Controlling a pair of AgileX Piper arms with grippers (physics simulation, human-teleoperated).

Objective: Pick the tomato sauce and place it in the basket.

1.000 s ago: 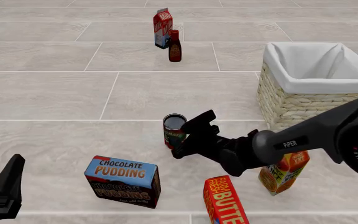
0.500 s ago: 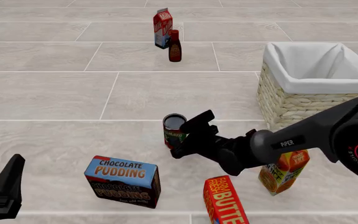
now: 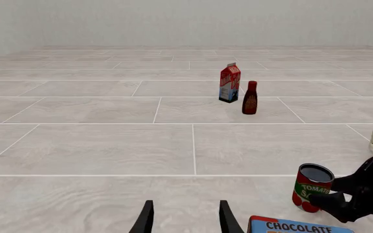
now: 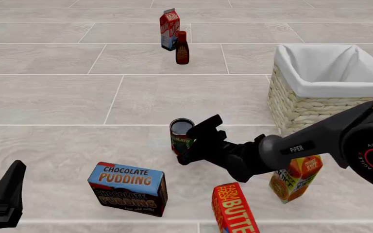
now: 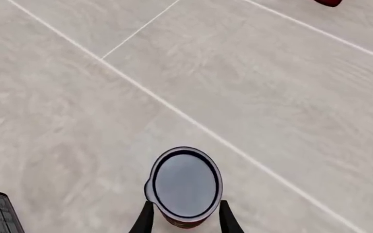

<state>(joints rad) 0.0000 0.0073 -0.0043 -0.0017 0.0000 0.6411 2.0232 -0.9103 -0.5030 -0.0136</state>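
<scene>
The tomato sauce (image 4: 180, 136), a small red-labelled can with a dark shiny top, stands upright on the tiled surface left of the basket (image 4: 301, 105). My right gripper (image 4: 197, 141) is open, one finger on each side of the can, and I see no squeeze. The right wrist view looks down on the can's top (image 5: 185, 184) with both fingertips (image 5: 146, 219) flanking its lower body. From the left wrist view, the can (image 3: 312, 187) stands beside the dark right gripper (image 3: 360, 193). My left gripper (image 4: 6, 191) rests open at the near left, holding nothing.
A milk carton (image 4: 169, 29) and a dark red-brown bottle (image 4: 182, 48) stand far back. Close to the can are a chocolate pudding box (image 4: 128, 188), a butter box (image 4: 235, 209) and an orange juice carton (image 4: 295, 178) under the right arm.
Almost nothing: the right arm's rear links have shifted slightly. The gripper and the can stay where they were.
</scene>
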